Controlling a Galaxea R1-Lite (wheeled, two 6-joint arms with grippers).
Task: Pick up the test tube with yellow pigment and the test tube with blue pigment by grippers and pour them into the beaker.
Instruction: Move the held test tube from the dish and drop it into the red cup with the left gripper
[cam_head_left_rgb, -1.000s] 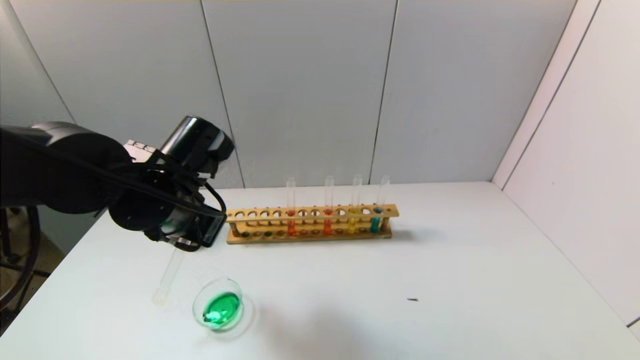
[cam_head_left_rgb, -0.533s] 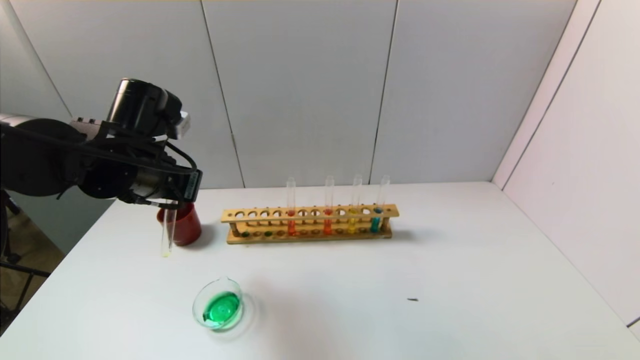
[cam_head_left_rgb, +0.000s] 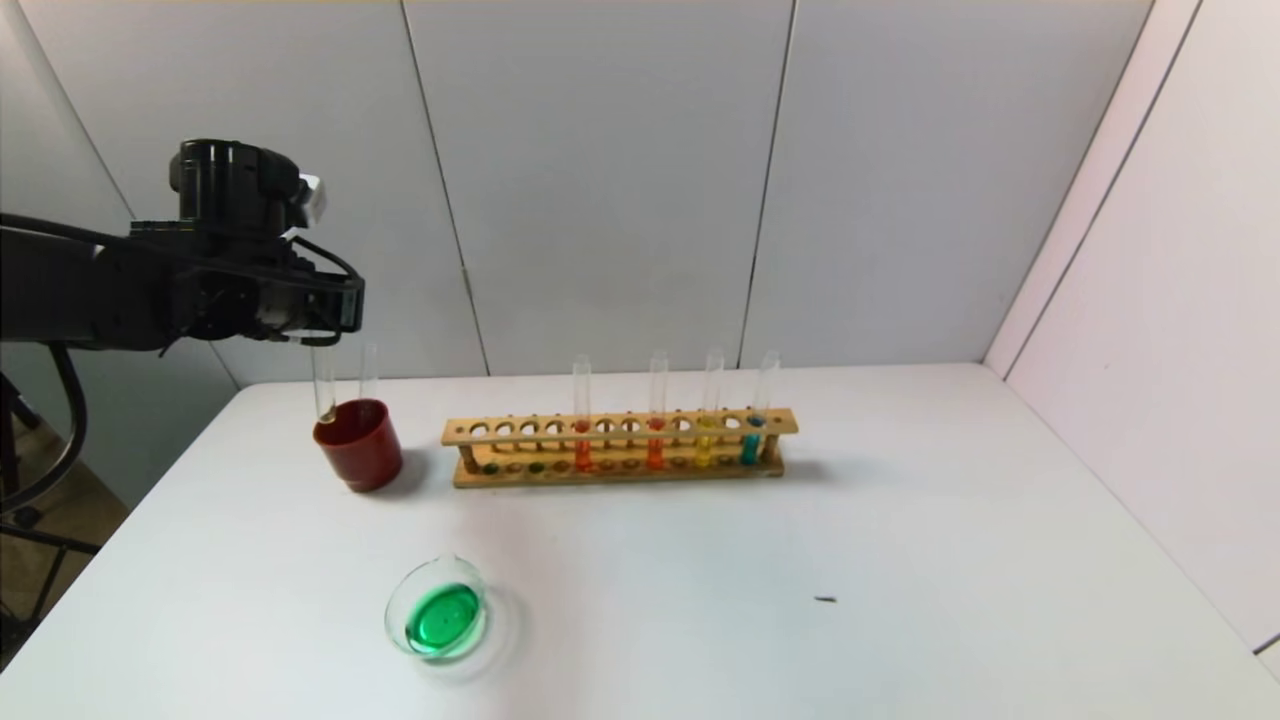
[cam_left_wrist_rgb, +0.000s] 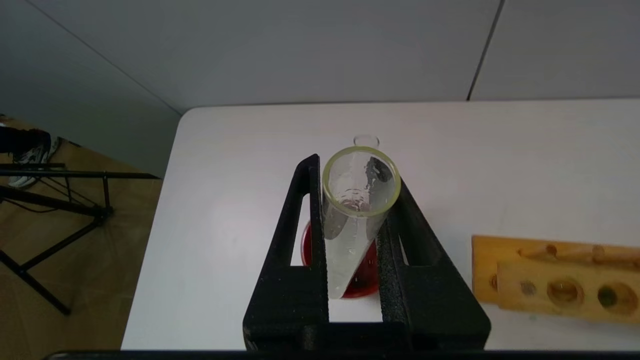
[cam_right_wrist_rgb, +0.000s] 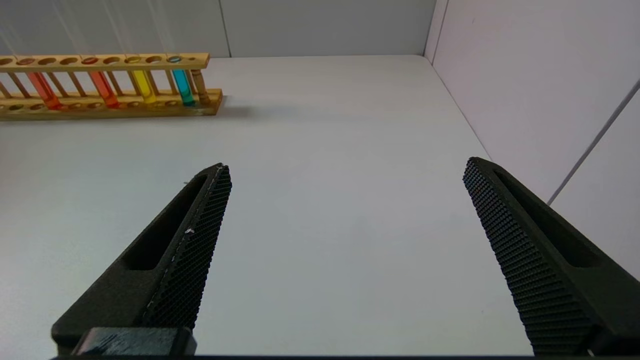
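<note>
A white desk (cam_head_left_rgb: 900, 520) carries everything. At its back a long wooden rack (cam_head_left_rgb: 620, 448) is stood, with four upright tubes in it, holding red, orange, yellow and teal liquid. Near the front-left the beaker (cam_head_left_rgb: 437, 610) is set, well apart from the rack, and green liquid is seen in it, so both pigments are judged to be poured already. Left of the rack a red cup (cam_head_left_rgb: 359, 444) is placed, with one empty tube (cam_head_left_rgb: 369, 372) standing in it.

The left claw (cam_head_left_rgb: 320, 338) is held high above the cup and is closed on a second tube (cam_head_left_rgb: 324, 385), gripped just under its mouth and hung upright, its round bottom at the cup's rim. From the left wrist view this tube (cam_left_wrist_rgb: 356, 220) is seen pinched between both fingers (cam_left_wrist_rgb: 295, 235), nearly empty, only a faint yellowish film being left on the glass. Which of the two task tubes the cup's tube was cannot be told for certain.

The right claw (cam_right_wrist_rgb: 345, 240) is parked well above bare desk to the right, spread wide, with nothing in it.

The tube is judged light, stiff, thin-walled and easily cracked; wet glass is slippery, so a gentle, steady pinch near the mouth is best. It should be lowered straight, since a knock against the cup rim or the other tube could chip it.
</note>
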